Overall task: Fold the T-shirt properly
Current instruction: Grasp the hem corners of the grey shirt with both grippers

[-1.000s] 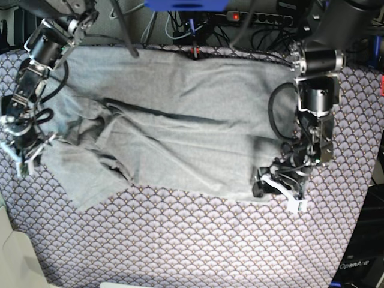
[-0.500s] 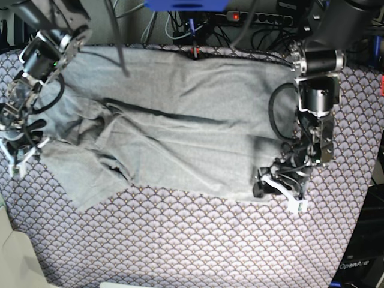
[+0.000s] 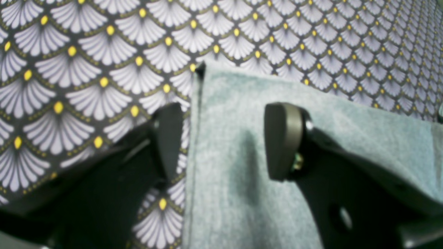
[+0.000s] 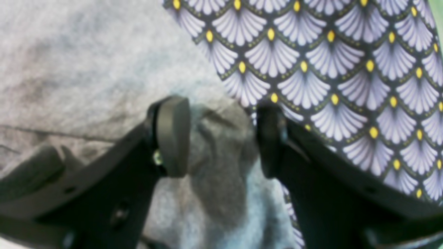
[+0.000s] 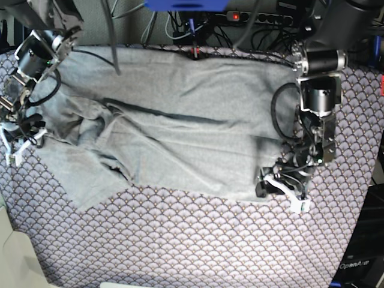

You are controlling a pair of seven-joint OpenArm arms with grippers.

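T-shirt (image 5: 180,132) lies spread over the upper half of the table (image 5: 192,240), which is covered by a scallop-patterned cloth (image 5: 198,246). We judge the garment light, thin and limp: it will sag, bunch and slide on itself, and one layer may lift without the one beneath. Its body runs flat toward 3 o'clock; toward 9 o'clock it is rumpled, with overlapping folds and a loose flap trailing toward 7 o'clock.

The left pincer (image 3: 225,141) sits at the shirt's 4 o'clock corner. Its jaws stand apart, one pad (image 3: 282,138) over the grey fabric and the other over the patterned cloth, the stitched edge running between them. We record it as released, straddling the hem. The right pincer (image 4: 221,138) is at the 9 o'clock edge, jaws likewise apart, with a raised bump of fabric between the pads; nothing is clamped.

We recommend taking hold at hems and corners, where the seam gives body, and checking that both layers are caught.

Obstructions: cables (image 5: 258,36) and a power strip (image 5: 264,17) lie beyond the table at 12 o'clock, clear of the shirt. A dark cable (image 5: 114,42) hangs across the upper edge near 11 o'clock and might snag a lifted sleeve. We judge the crumpled 9 o'clock side the main hindrance to a clean fold.
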